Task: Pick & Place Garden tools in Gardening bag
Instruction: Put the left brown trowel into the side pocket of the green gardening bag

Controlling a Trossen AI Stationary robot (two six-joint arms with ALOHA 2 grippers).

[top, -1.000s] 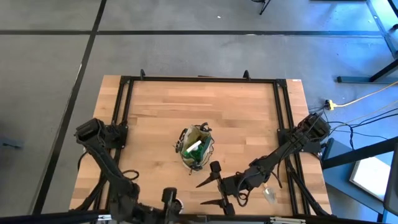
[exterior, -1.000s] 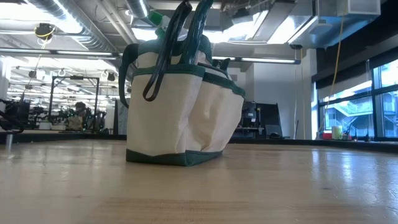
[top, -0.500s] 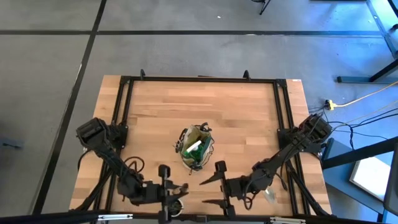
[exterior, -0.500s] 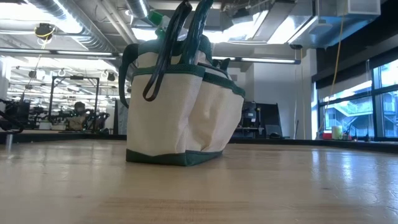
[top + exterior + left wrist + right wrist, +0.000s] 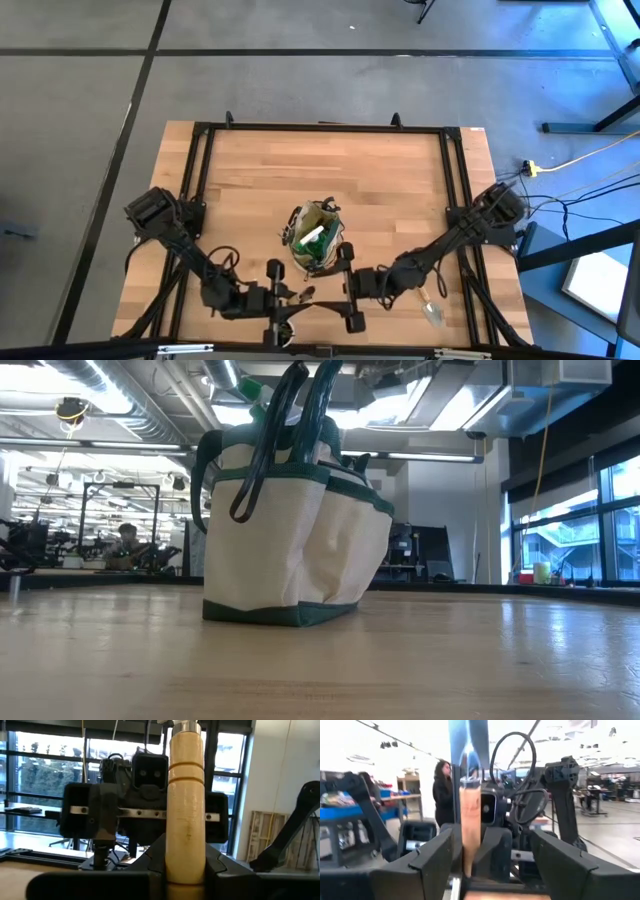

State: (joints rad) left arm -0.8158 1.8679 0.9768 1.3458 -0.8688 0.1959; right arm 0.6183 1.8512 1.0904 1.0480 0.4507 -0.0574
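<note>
One wooden handle (image 5: 186,810) stands upright, clamped low down between the left gripper's (image 5: 287,298) fingers. Its metal neck rises out of the wrist views, so I cannot tell whether it is a trowel or the fork. The right gripper (image 5: 347,290) faces it over the table's (image 5: 380,180) near edge. Its jaws are spread wide, with the handle between them but nearer one finger (image 5: 436,862) than the other.

This looks like a handover. To do it well, the right gripper should centre on the handle first, then close above the left's grip, on wood rather than on the metal neck. The left should let go only once that hold is firm, or the tool may tip or drop.

The bag (image 5: 270,550) stands upright mid-table, just beyond both grippers, its mouth up and already holding things. The carry should be short: lift clear of the bag's handles, then lower the tool in.
</note>
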